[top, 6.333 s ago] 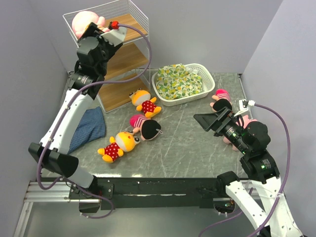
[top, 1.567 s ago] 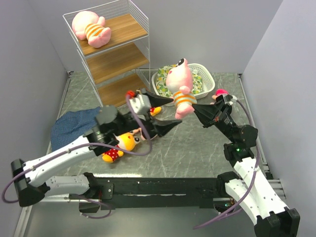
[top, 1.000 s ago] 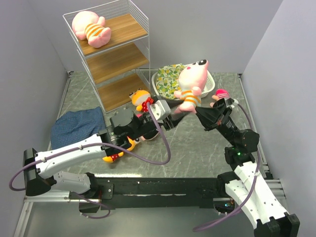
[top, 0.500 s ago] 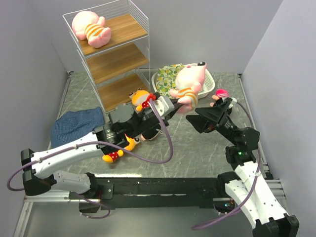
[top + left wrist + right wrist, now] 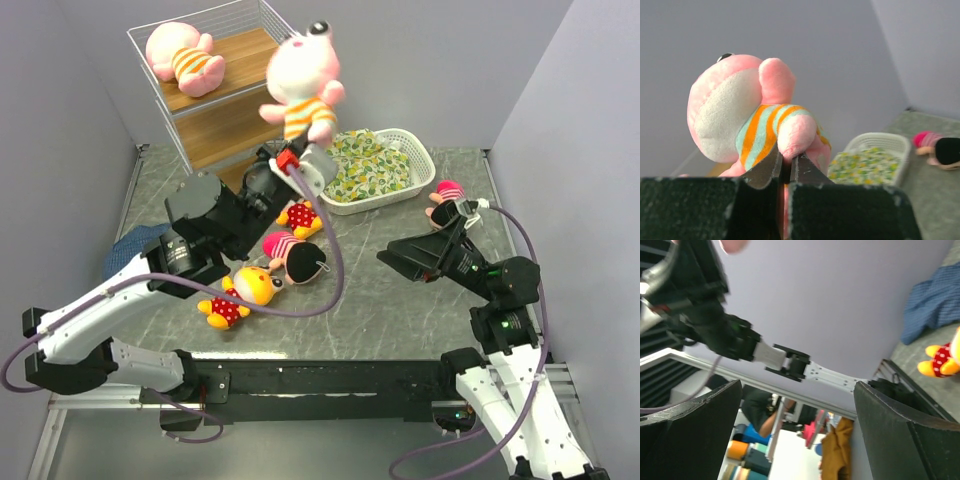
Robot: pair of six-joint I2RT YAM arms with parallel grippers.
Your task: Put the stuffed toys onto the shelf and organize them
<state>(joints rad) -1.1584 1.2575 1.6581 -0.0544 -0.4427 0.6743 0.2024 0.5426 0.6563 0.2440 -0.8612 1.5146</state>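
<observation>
My left gripper is shut on a leg of a pink pig in an orange-striped shirt, held high in the air just right of the shelf. In the left wrist view the fingers pinch the pig from below. Another pig lies on the top board. Two orange animals and a doll lie on the table under the left arm. A second doll lies at the right. My right gripper hovers open and empty at the right.
A white lattice basket with a yellow-green cloth bundle stands right of the shelf. A blue cloth lies at the left, partly under the left arm. Grey walls close in on three sides.
The right gripper opened, let go of the pig and drew back. The left gripper, shut on the pig, swung it up and left toward the shelf.
</observation>
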